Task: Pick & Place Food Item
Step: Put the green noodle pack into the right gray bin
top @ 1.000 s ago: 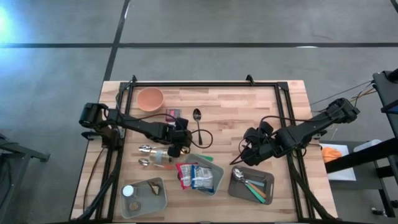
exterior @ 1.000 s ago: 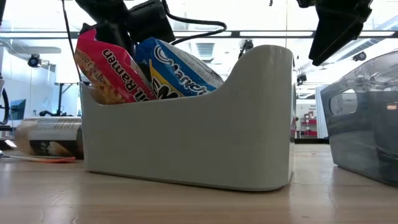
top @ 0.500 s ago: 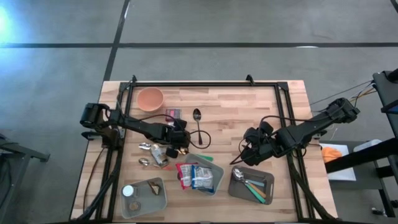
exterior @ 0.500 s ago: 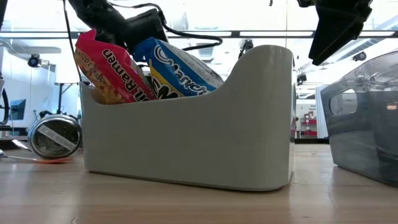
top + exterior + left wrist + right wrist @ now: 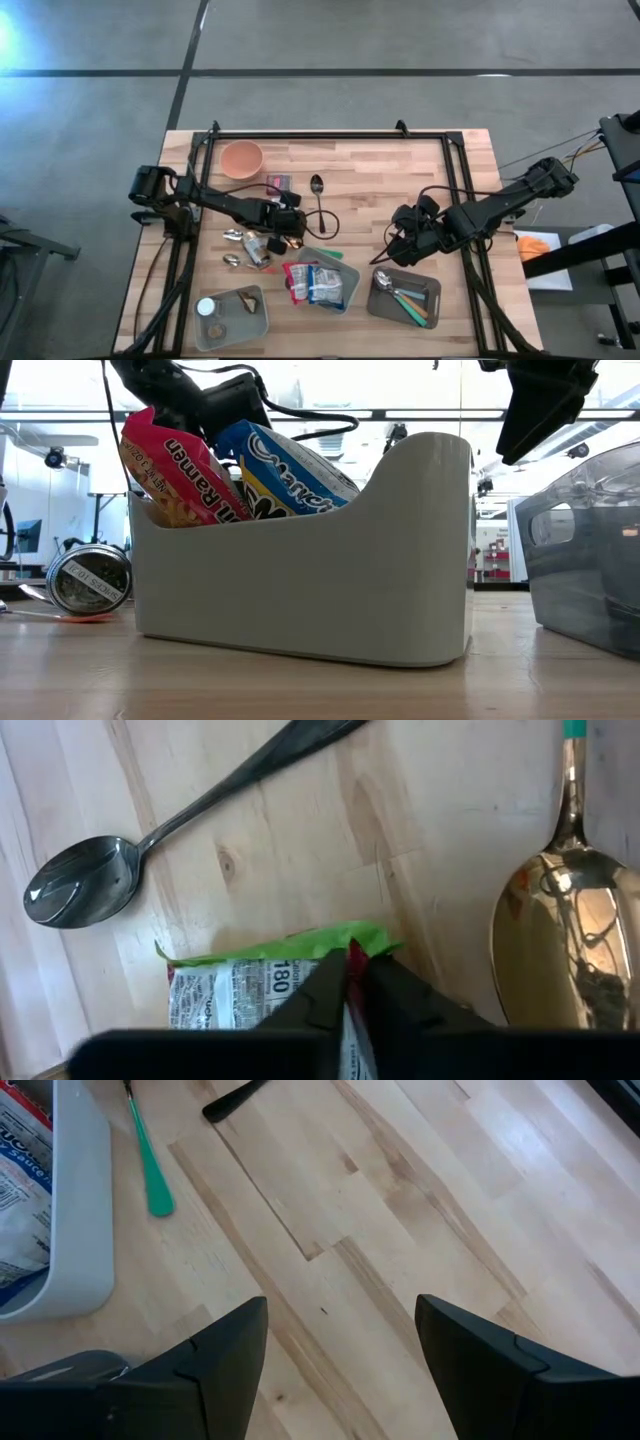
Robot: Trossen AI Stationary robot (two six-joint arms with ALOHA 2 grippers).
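Note:
A small snack packet (image 5: 240,985) with a green edge and a white printed face lies flat on the wood, and my left gripper (image 5: 350,982) is shut on it. In the high view that gripper (image 5: 285,238) stands left of centre, just beyond the grey bin (image 5: 340,300), which holds upright ramen packs (image 5: 180,470). A can (image 5: 90,580) lies on its side left of the bin. My right gripper (image 5: 340,1340) hangs open above bare wood at centre right (image 5: 400,240), with nothing between its fingers. My left gripper pinches the packet between its two fingers near the green edge (image 5: 345,942); a red strip of the wrapper shows between the fingertips. The fingers slant down from the table's left side. The packet lies on the table.
A silver spoon (image 5: 85,890) and a gold spoon (image 5: 570,940) lie close to the packet. An orange bowl (image 5: 241,157) stands far left, a tray of cutlery (image 5: 372,308) near right, another tray (image 5: 262,322) near left. Bare wood lies between the arms.
The can left of the bin has turned on the table: a second ago its side faced the near edge, now its round end does. My left arm has shifted a little above the bin in the low view.

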